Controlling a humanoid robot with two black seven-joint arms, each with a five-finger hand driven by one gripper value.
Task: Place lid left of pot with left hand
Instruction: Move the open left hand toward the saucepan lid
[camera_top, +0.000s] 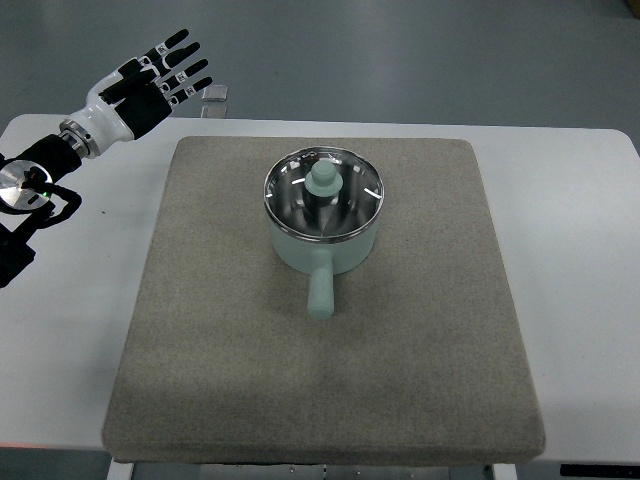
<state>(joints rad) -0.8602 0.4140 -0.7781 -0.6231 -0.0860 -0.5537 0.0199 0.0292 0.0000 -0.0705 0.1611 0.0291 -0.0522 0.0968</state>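
The lid (322, 190) sits on the pot (322, 240) at frame centre, lower right of the left hand (150, 85); that hand hovers upper left, fingers spread, empty.

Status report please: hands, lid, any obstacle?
Left hand open, far left, off the mat. Lid on pot, untouched. Path clear.

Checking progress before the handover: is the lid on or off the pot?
On: the lid sits inside the pot rim, knob up.
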